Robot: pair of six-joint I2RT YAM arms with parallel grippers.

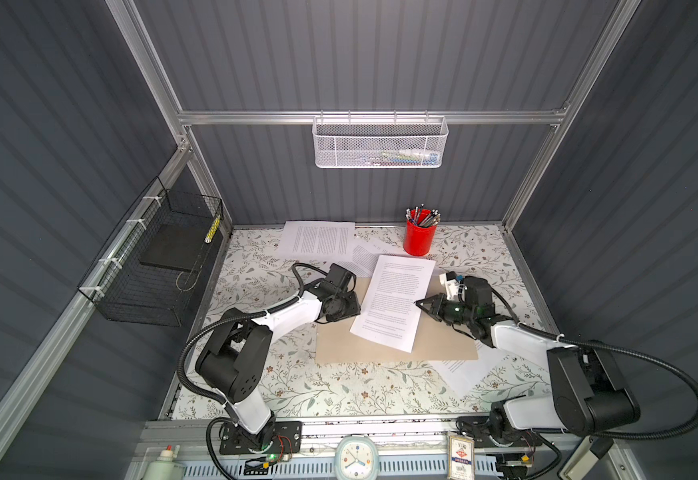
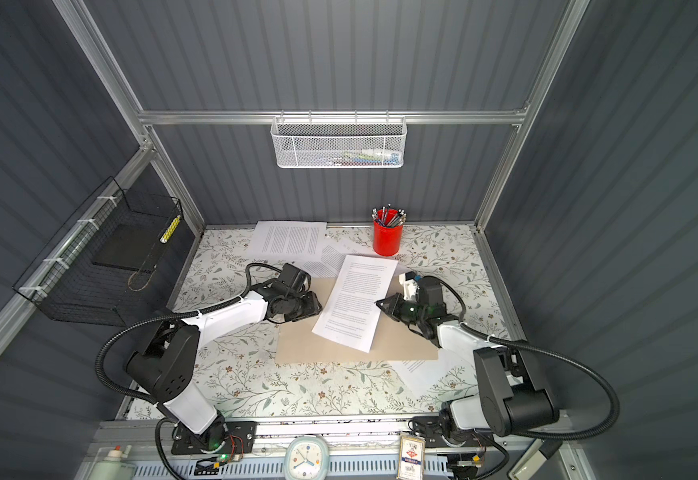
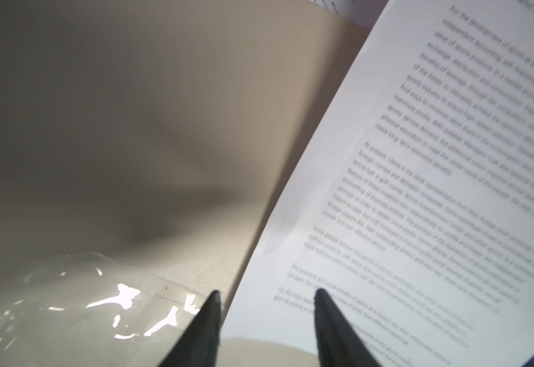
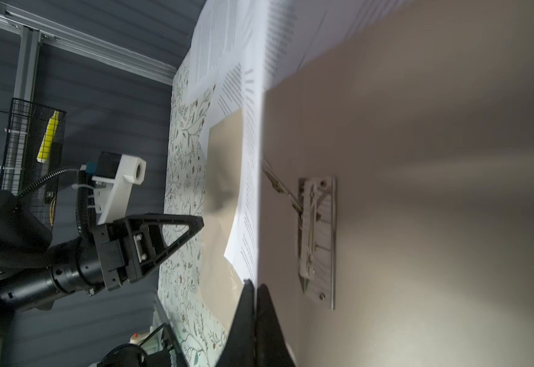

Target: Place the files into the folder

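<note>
My right fingers (image 1: 420,303) are pinched shut on the right edge of one printed sheet (image 1: 393,303). It is held up slantwise above the open tan folder (image 1: 443,345) in the middle of the bench (image 1: 339,390). My left fingers (image 4: 195,222) stand parted at the sheet's left edge, gripping nothing. The folder's metal clip (image 4: 316,241) lies hidden from above under the sheet. A far sheet (image 1: 318,239) lies loose left of the red pen cup (image 1: 419,239), and a near sheet (image 1: 463,370) pokes out under the folder's right corner.

Floral-print tabletop (image 1: 256,257), open tan folder (image 1: 339,349) at centre, loose printed sheets (image 1: 318,239) behind, red pen cup (image 1: 419,241) at back
</note>
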